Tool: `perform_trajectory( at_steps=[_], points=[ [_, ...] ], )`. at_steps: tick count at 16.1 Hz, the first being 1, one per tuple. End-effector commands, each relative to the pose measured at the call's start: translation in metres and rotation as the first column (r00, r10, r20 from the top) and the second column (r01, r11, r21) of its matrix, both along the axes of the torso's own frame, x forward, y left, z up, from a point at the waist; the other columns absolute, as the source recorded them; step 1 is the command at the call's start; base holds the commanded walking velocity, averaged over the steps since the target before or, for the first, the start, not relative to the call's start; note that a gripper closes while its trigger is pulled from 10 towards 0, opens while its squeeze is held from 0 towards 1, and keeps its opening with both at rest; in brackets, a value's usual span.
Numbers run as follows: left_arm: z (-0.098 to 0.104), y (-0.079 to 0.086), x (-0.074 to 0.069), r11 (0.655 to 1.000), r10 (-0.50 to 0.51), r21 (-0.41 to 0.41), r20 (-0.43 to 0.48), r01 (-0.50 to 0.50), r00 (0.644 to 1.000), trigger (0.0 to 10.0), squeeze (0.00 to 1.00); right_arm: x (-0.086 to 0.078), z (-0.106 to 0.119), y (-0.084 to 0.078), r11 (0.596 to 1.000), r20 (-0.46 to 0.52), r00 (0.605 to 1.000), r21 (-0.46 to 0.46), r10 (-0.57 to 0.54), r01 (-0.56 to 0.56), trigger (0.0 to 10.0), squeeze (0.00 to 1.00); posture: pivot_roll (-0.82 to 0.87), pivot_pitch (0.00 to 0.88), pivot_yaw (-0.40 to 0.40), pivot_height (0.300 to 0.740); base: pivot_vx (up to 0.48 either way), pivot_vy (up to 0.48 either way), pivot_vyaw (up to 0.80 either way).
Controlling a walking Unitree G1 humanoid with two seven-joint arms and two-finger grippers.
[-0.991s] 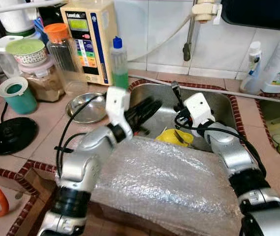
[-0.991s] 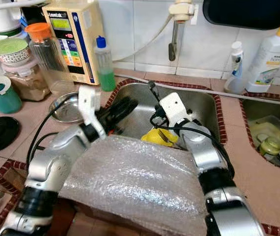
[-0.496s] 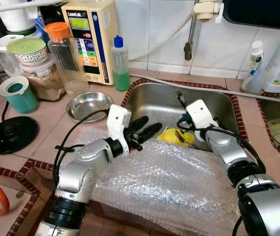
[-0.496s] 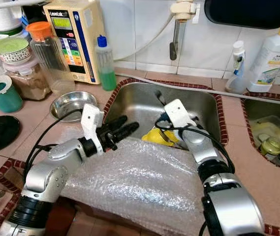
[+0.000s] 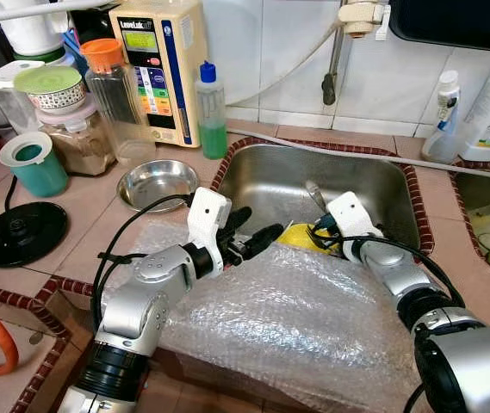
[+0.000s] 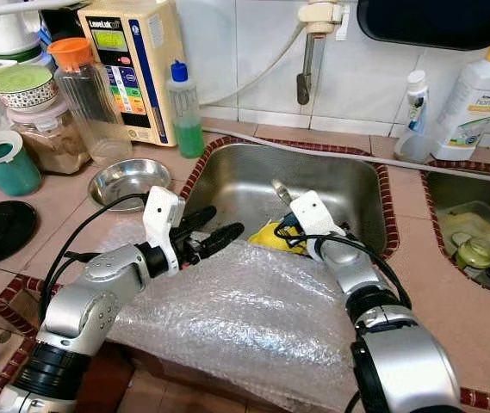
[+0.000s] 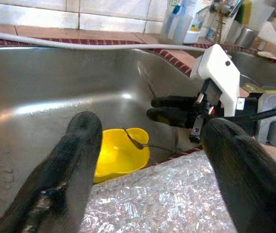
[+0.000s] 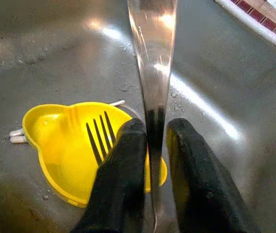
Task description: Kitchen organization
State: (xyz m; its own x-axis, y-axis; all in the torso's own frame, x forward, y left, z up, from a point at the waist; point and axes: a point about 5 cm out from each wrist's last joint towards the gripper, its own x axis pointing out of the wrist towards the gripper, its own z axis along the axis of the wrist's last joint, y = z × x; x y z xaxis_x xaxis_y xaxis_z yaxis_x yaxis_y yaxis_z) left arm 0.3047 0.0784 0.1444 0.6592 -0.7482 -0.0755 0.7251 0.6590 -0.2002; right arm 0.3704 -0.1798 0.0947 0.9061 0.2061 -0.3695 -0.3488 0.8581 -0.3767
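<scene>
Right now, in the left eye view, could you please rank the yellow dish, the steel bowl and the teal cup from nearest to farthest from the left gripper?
1. Yellow dish, in the sink, beside the left gripper.
2. Steel bowl, on the counter behind it.
3. Teal cup, far left of the counter.

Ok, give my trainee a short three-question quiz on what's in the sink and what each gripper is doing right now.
1. True or false: the right gripper is shut on a shiny metal utensil handle.
2. What lies in the yellow plastic bowl? A) sponge B) metal fork C) cup
3. What clear sheet lies under the open left gripper?

Key: 1 true. 2 B, the metal fork. 3 bubble wrap sheet, draped over the steel sink's front edge.
</scene>
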Motion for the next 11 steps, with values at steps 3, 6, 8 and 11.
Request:
perform_trajectory(
  at_steps=[3,6,8,11],
  points=[
    [0.000,0.001,0.002,0.999,0.008,0.033,0.016,-0.008,1.000,10.0,1.00,0.001,0.003,0.002,0.999,0.013,1.000,0.029,0.018,-0.018,10.0,1.00,0.00,0.000,0.066,0.740,0.000,0.000,0.00],
    [0.000,0.001,0.003,0.999,0.007,0.041,0.018,-0.008,1.000,10.0,1.00,0.002,0.003,0.004,0.999,0.013,1.000,0.049,0.021,-0.022,10.0,1.00,0.00,0.000,0.066,0.740,0.000,0.000,0.00],
    [0.000,0.001,0.003,0.999,0.011,0.047,0.023,-0.012,1.000,10.0,1.00,0.001,0.004,0.005,0.997,0.023,1.000,0.078,0.019,-0.021,10.0,1.00,0.00,0.000,0.063,0.740,0.000,0.000,0.00],
    [0.003,0.012,0.010,0.993,0.102,0.049,0.054,-0.105,0.993,10.0,1.00,0.004,0.014,0.011,0.979,0.105,0.994,0.203,0.010,-0.032,10.0,1.00,0.01,0.000,0.057,0.740,0.000,0.000,0.00]
  ],
)
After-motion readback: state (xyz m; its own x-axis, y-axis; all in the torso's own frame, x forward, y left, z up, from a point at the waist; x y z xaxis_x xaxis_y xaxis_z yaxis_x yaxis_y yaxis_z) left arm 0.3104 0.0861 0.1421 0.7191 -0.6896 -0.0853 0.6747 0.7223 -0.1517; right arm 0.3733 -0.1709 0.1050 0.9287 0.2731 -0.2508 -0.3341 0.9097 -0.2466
